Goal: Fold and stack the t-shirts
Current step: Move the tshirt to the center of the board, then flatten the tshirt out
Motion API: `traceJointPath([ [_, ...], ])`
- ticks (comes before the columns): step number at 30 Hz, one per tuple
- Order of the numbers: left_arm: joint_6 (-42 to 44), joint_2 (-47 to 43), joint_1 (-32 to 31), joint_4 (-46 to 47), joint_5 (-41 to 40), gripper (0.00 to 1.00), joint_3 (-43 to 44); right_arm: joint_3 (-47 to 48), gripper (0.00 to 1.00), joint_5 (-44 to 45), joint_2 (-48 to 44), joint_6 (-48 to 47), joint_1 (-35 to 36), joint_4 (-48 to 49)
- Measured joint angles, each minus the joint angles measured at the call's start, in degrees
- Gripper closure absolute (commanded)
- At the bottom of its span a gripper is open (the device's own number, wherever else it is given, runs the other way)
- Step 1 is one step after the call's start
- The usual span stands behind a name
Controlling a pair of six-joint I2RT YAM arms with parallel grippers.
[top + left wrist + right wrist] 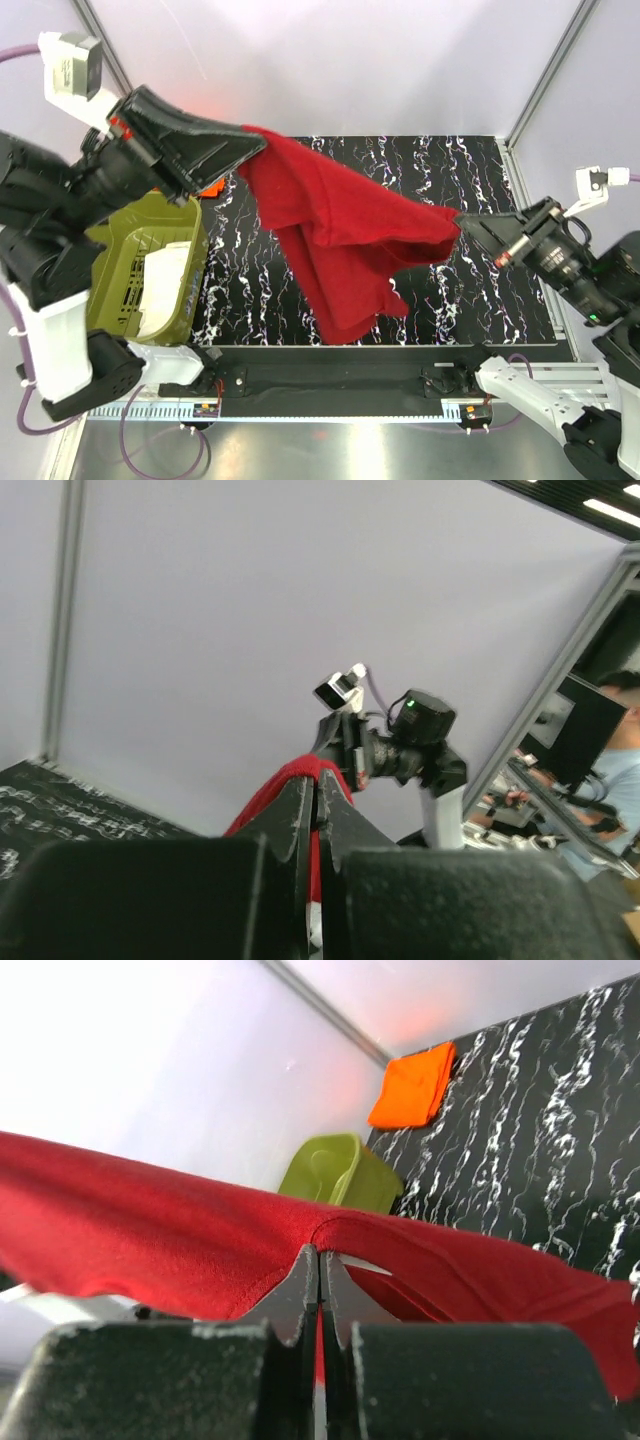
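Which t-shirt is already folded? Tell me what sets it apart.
The orange t-shirt, lying folded flat on the table. The red t-shirt hangs unfolded in the air, stretched between the left gripper and right gripper.

Two shirts, one tub, two robot arms, one table

There are two t-shirts: one red t-shirt (340,230) and one orange t-shirt (412,1087). There is one green tub (140,260). There are two robot arms, each with one gripper, so two grippers: the left gripper (262,141) and the right gripper (460,221). There is one black table (480,170) with white streaks.
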Motion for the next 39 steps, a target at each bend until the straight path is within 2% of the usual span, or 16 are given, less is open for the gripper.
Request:
traceJointPath([
  [6, 8.2, -5.7, 0.0, -7.4, -5.0, 1.0, -6.4, 5.1, 1.0, -1.2, 0.0, 0.4, 0.0, -5.7],
  [8, 11.0, -6.6, 0.5, -7.2, -6.3, 1.0, -10.6, 4.5, 1.0, 1.7, 0.1, 0.4, 0.0, -6.4],
  [11, 13.0, -6.6, 6.1, -3.2, -4.2, 1.0, -21.3, 1.5, 1.0, 10.4, 2.2, 0.9, 0.0, -8.0],
  [13, 13.0, -3.4, 11.6, -0.6, -2.0, 1.0, -28.3, 1.7, 1.0, 18.2, 7.4, 0.9, -0.1, -10.9],
  [16, 14.1, 10.0, 15.7, 0.2, -3.1, 1.0, -28.9, 2.4, 1.0, 24.7, 17.4, -1.7, -2.8, -11.1],
  [17, 14.8, 16.2, 16.3, -0.3, -4.8, 0.96, -27.0, 2.1, 1.0, 24.4, 20.2, -2.9, -7.9, -10.1],
  [18, 15.4, 22.6, 16.6, -2.0, -6.6, 0.83, -23.7, 1.1, 1.0, 23.2, 24.1, -4.1, -13.7, -8.1],
  [19, 16.1, 28.6, 16.7, -4.9, -8.5, 0.48, -19.0, 0.1, 1.0, 22.2, 26.9, -4.9, -17.8, -6.8],
  [22, 17.7, 47.4, 16.7, -10.7, -17.0, 0.34, -2.8, -0.9, 0.64, 21.7, 38.1, -7.4, -27.7, -6.0],
  [23, 18.1, 50.1, 16.7, -12.1, -19.6, 0.25, -2.2, -0.9, 0.5, 21.6, 41.8, -8.1, -29.4, -6.1],
  [24, 18.3, 50.8, 16.7, -14.3, -22.3, 0.25, -3.5, -0.5, 0.35, 21.7, 45.2, -8.6, -30.8, -6.4],
  [26, 18.3, 49.7, 16.6, -16.9, -26.3, 0.25, -8.5, -0.2, 0.25, 21.5, 50.6, -10.0, -32.0, -7.7],
  [29, 18.3, 41.5, 15.8, -17.8, -29.8, 0.27, -21.8, -2.5, 0.22, 19.9, 54.4, -11.3, -32.0, -9.2],
  [34, 18.4, 19.1, 9.0, -16.1, -30.7, 0.23, -46.4, -16.2, 0.2, 12.4, 48.7, -12.3, -31.8, -8.7],
  [37, 17.5, 10.4, 2.7, -14.3, -30.6, 0.25, -57.0, -24.8, 0.23, 5.2, 42.8, -13.0, -31.3, -8.1],
  [39, 16.4, 8.6, 1.0, -13.1, -30.6, 0.29, -63.7, -30.2, 0.36, 0.1, 38.4, -13.4, -30.0, -7.6],
])
